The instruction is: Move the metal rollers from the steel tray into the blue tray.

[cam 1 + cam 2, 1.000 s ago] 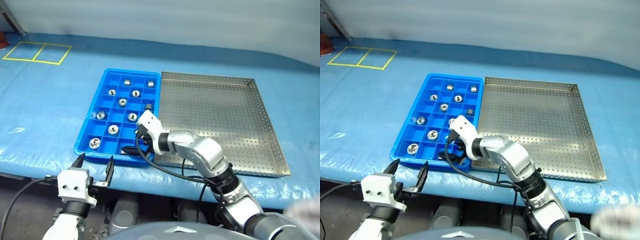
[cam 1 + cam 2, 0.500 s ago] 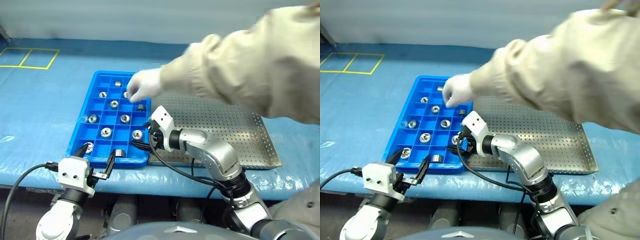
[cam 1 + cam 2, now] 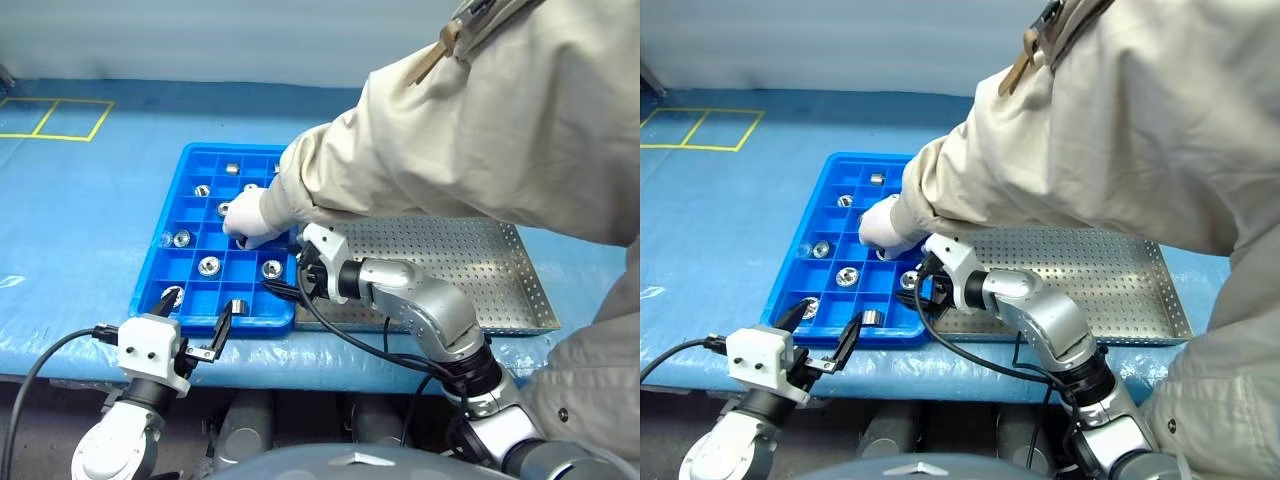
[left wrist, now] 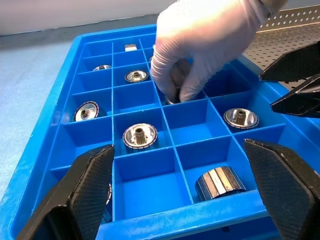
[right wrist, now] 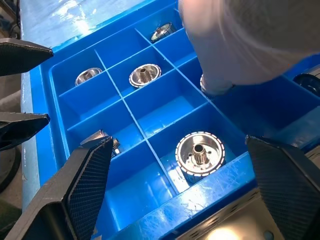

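Between right pincer (image 5: 177,185) fingers, nothing

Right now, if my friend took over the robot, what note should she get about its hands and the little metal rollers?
Left hand: open, holding nothing, at the near edge of the blue tray.
Right hand: open, holding nothing, over the blue tray's near corner beside the steel tray.
A person's gloved hand is reaching into the blue tray, fingers on a roller in one compartment.
Metal rollers: all those in view sit in blue tray compartments; one lies on its side in the near row.
Steel tray: the visible part holds no rollers; the person's sleeve covers some.
Left: wait for the person's hand, then check under the sleeve.
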Available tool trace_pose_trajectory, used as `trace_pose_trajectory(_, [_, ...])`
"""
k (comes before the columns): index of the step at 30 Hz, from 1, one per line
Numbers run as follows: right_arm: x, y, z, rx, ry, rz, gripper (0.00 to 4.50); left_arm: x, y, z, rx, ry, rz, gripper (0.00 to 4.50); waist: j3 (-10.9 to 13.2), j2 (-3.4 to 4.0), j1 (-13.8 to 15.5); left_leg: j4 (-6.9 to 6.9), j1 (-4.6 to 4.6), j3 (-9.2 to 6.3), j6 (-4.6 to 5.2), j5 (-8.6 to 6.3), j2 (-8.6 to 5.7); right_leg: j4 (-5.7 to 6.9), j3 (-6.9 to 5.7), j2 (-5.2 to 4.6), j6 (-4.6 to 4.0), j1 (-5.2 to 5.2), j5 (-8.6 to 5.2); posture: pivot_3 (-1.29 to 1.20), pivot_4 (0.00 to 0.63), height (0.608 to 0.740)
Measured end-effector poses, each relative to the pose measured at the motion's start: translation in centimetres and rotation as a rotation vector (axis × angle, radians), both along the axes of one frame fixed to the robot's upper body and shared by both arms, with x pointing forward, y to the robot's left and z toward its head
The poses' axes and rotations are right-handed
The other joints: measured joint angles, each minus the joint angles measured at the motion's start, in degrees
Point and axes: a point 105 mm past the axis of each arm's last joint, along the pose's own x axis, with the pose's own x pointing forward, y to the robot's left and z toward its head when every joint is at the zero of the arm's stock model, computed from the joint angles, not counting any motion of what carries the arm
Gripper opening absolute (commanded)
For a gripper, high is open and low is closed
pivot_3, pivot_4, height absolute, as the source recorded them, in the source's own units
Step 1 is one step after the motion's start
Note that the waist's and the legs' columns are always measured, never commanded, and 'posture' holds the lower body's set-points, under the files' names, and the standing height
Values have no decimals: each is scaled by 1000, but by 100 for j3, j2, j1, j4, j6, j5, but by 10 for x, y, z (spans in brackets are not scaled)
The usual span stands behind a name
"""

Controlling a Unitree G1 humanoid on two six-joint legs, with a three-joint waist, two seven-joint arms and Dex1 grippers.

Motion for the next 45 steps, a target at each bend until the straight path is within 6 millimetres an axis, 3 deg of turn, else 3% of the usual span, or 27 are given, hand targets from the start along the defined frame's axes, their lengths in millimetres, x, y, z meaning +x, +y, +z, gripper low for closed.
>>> trace_pose_trajectory(45, [-3,4,-1,3,2,6,4478,-1,-2,-1,-1,6,-18,4500,-2,-1,-9,6,8,-1,0,0,0,7,0,1,1,11,1,245,150,740])
